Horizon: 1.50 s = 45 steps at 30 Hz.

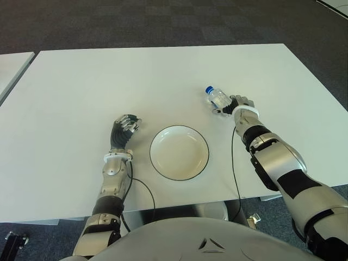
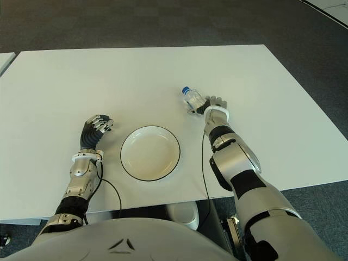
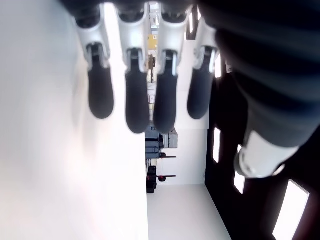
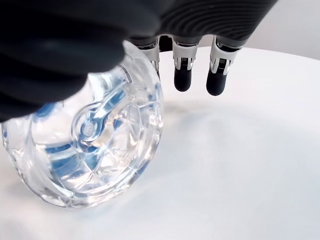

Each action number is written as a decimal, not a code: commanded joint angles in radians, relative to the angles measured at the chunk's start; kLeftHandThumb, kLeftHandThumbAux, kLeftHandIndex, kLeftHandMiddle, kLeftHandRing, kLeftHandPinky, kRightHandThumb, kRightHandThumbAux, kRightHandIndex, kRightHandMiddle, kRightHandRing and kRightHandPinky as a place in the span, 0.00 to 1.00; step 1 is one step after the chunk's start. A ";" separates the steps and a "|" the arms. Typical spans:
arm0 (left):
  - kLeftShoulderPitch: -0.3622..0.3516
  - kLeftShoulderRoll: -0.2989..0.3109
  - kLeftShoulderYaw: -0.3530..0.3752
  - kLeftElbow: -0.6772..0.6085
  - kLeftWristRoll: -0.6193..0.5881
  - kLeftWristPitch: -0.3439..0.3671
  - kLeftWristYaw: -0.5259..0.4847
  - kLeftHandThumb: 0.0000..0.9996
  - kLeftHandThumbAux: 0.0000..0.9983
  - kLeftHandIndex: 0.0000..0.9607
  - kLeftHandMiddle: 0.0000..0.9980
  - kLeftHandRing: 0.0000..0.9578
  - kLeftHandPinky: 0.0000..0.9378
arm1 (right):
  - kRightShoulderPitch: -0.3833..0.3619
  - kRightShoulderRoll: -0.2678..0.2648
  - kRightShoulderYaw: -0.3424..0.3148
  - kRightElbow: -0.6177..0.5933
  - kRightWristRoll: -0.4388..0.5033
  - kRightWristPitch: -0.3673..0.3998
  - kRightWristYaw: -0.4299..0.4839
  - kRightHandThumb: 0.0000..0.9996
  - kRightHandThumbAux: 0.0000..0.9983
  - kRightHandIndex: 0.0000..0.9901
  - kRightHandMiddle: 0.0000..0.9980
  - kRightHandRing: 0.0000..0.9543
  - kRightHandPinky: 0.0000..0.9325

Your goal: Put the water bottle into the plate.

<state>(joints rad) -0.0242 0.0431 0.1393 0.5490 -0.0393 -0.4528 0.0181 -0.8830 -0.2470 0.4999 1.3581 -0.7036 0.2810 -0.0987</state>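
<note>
A small clear water bottle (image 1: 218, 99) with a blue cap lies tilted on the white table, beyond and to the right of the plate. My right hand (image 1: 240, 103) is right beside it. In the right wrist view the bottle's base (image 4: 90, 145) sits close under the palm. The thumb reaches over it, and two fingertips (image 4: 183, 80) stretch straight out past it, touching nothing. The white plate (image 1: 151, 153) with its dark rim sits near the table's front edge and holds nothing. My left hand (image 1: 128, 124) shows left of the plate, fingers loosely bent and holding nothing.
The white table (image 1: 109, 76) stretches wide behind the plate and bottle. A thin black cable (image 1: 236, 163) runs along my right forearm and another loops off the front edge by my left arm. A second table's corner (image 1: 11, 65) shows far left, over dark carpet.
</note>
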 commanded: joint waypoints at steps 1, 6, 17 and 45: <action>0.015 -0.009 0.005 0.014 -0.005 0.027 0.011 0.84 0.68 0.45 0.46 0.52 0.53 | 0.078 0.029 0.018 0.036 -0.004 0.031 0.077 0.58 0.45 0.31 0.00 0.00 0.00; 0.018 -0.014 0.007 0.007 -0.010 0.031 0.012 0.84 0.68 0.44 0.47 0.51 0.53 | 0.077 0.035 0.021 0.035 0.001 0.051 0.079 0.62 0.56 0.39 0.02 0.00 0.07; 0.025 -0.016 0.004 -0.016 -0.007 0.041 0.014 0.84 0.68 0.44 0.47 0.53 0.54 | 0.094 0.026 -0.055 0.030 0.059 0.029 -0.022 0.70 0.71 0.44 0.38 0.40 0.49; 0.027 -0.025 0.005 -0.026 -0.010 0.050 0.023 0.84 0.68 0.44 0.47 0.53 0.54 | 0.100 0.046 -0.277 0.008 0.211 -0.080 -0.244 0.69 0.73 0.44 0.83 0.87 0.92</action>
<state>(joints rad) -0.0138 0.0254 0.1427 0.5078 -0.0431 -0.4245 0.0386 -0.8419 -0.2275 0.2567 1.3419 -0.5402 0.2172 -0.3584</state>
